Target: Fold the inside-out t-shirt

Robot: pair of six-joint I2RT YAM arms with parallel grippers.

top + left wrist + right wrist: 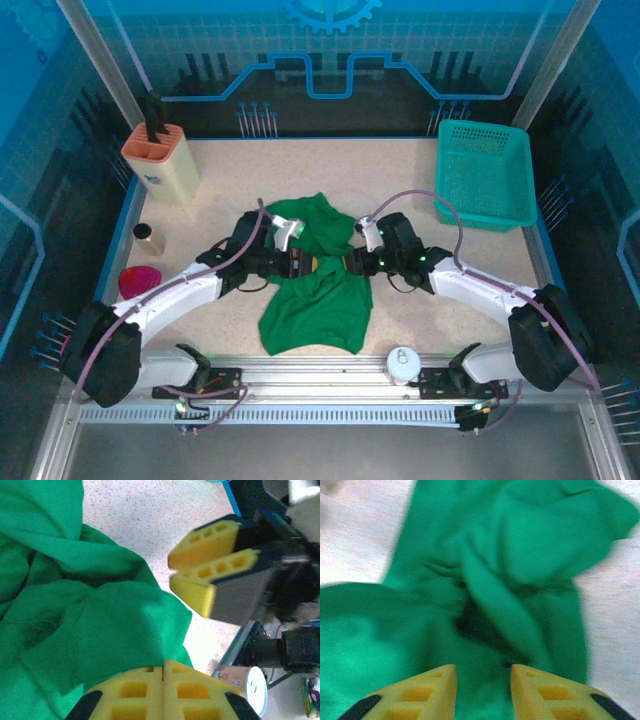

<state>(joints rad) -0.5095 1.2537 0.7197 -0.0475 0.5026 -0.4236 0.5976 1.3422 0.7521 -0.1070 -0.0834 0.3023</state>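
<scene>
Top external: green t-shirt [315,300] lies bunched between the two arms' jaws.

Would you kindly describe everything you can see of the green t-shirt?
The green t-shirt is plain, soft knit cloth, crumpled and unfolded on the speckled table: bunched and deeply creased in its far part, flatter and spread toward the near edge. The shut left gripper and open right gripper meet at its creased middle.

Green t-shirt [520,555] is soft, matt knit cloth. Desk [150,520] is a speckled, matt, stone-look top. My right end effector [483,680] has matt yellow, foamy-looking pads [420,695].
</scene>
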